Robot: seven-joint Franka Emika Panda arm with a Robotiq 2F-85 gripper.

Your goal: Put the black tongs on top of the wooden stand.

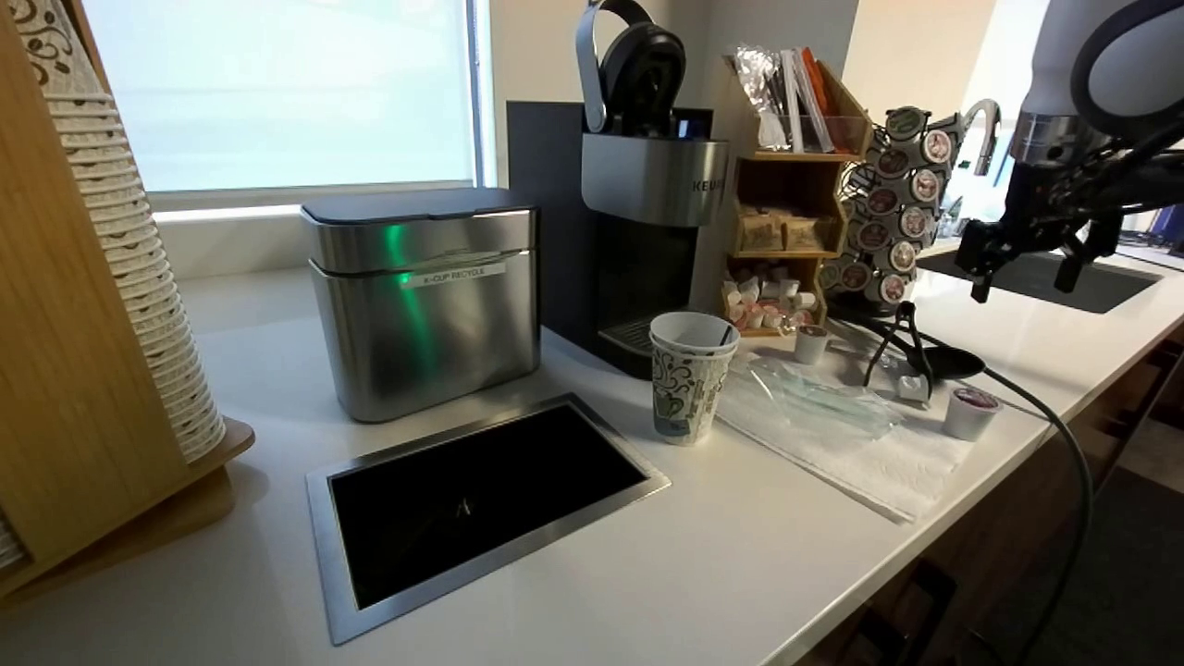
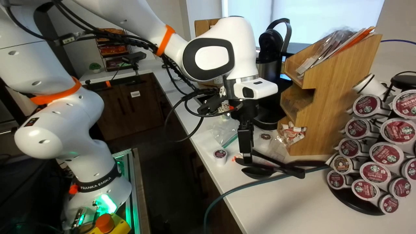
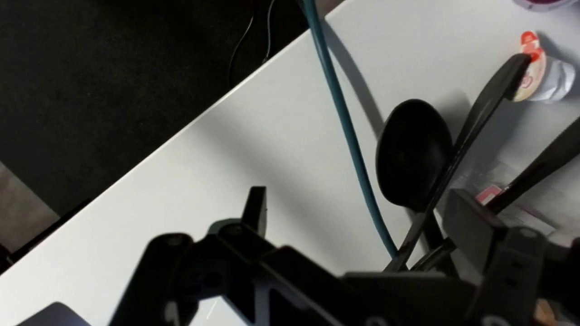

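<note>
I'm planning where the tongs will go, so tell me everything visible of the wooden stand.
The wooden stand is light brown, with faint grain and a flat side whose top edge slopes. It stands upright on the counter, between the coffee machine and the capsule carousel. Three open tiers hold clear-wrapped items and something orange jutting from the top, tan packets in the middle, small cups at the bottom. The pincer does not touch it.

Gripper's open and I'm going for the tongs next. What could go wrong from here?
The gripper could pinch the black spoon too, since one arm of the black tongs crosses it in the wrist view.
The blue-green hose runs by the tongs' joined end and might snag.
Plastic packaging fills the wooden stand's top; tongs may slide off.
</note>
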